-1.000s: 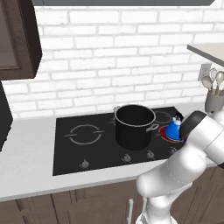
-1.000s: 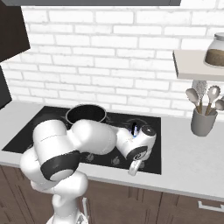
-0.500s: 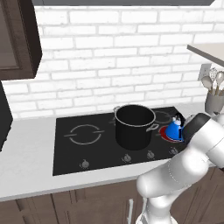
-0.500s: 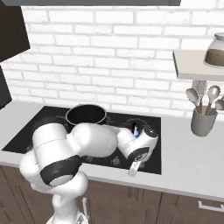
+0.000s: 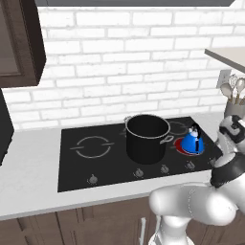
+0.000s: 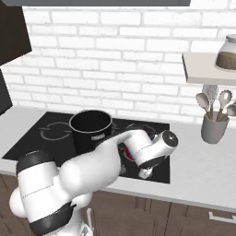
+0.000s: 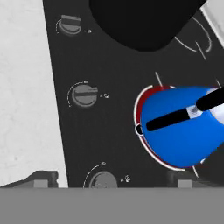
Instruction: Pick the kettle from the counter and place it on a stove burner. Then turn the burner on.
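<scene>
Blue and cone-shaped, the kettle (image 5: pixel 192 141) sits on the burner (image 5: pixel 183 146) at the right of the cooktop (image 5: pixel 86 165), a red glow showing under and around its base. In the hand view the kettle (image 7: pixel 183 127) lies at the right of the frame with its black handle (image 7: pixel 175 116) running across its top, and the red rim of the burner (image 7: pixel 141 109) curves along its left edge.

Just left of the kettle in the left base view stands a large black pot (image 5: pixel 147 138), near the middle of the frame. A row of knobs runs along the front edge of the cooktop; three of them show in the hand view, one at upper left (image 7: pixel 70 25), one at middle left (image 7: pixel 84 94) and one at the bottom (image 7: pixel 101 180).

The pale grey worktop (image 5: pixel 28 177) surrounds the cooktop, and a grey holder of utensils (image 6: pixel 213 126) stands on it at the right of the right base view.

The gripper (image 7: pixel 109 183) hangs over the front right of the cooktop, above the bottom knob. Its two dark tips sit wide apart at the bottom of the hand view, jaws spread with nothing between them.
</scene>
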